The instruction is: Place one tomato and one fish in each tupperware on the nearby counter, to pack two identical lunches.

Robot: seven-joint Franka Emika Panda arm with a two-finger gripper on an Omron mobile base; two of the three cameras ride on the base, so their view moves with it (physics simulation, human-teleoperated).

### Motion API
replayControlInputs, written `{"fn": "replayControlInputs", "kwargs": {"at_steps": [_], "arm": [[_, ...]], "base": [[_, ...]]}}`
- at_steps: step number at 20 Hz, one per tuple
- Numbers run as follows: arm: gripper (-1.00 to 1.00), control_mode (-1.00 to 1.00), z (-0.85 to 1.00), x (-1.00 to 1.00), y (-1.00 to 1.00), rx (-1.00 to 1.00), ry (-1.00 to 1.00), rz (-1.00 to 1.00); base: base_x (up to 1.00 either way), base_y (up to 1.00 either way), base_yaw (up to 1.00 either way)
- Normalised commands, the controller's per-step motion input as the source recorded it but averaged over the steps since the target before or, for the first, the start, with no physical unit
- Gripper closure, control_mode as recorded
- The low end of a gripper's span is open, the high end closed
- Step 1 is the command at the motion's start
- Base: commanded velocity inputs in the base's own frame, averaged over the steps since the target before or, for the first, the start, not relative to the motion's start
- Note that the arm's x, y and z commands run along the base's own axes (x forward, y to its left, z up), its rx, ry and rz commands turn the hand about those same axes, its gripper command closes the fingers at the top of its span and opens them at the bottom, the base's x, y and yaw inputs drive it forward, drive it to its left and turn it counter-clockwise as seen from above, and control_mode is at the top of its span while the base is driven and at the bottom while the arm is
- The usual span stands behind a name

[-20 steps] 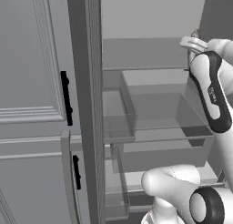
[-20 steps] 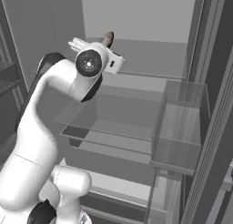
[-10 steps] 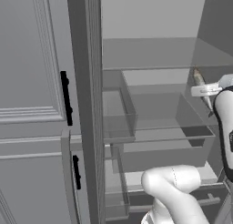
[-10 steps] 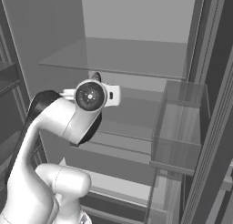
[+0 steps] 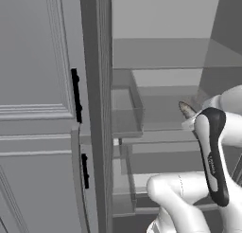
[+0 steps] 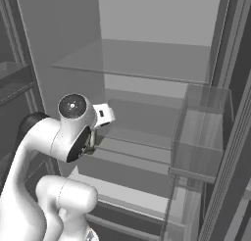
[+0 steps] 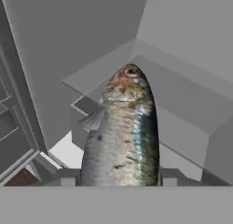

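Fish fills the hand view, head pointing away, pinched between the jaws around its middle, inside the open fridge. From the left, its tip pokes out past the arm beside the glass shelf. The door bin hangs close on the right, another shelf overhead. The fridge wall is near, and the cabinet door stands left.
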Motion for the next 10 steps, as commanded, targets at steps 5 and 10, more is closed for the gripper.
{"fn": "replayControlInputs", "kwargs": {"at_steps": [5,10], "arm": [[1.0,1.0,0.0,0.0,0.0,0.0,0.0,0.0],[1.0,1.0,0.0,0.0,0.0,0.0,0.0,0.0]], "base": [[-1.0,0.0,0.51],[-1.0,0.0,0.61]]}}
